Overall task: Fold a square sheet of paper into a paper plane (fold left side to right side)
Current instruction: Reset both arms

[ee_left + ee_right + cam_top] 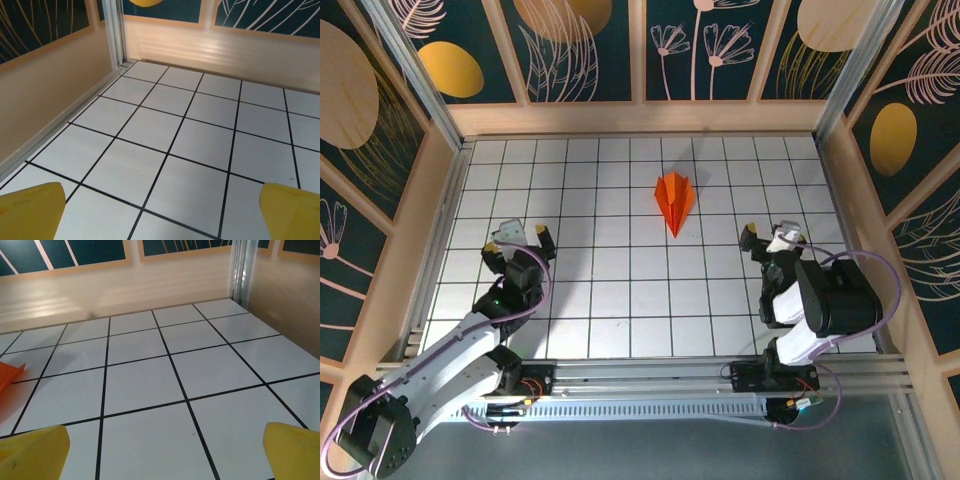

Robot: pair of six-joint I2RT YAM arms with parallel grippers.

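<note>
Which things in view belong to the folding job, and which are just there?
Job: narrow, pointed bright orange paper plane, folded, lying on the grid; left gripper, open; right gripper, open.
Just there: white tabletop with black grid lines; dark floral wall panels in wooden frames.

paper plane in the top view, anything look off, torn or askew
Nothing stands out. The paper plane lies as a neat pointed dart on the gridded table, nose toward the near edge, with no tear visible.
</note>
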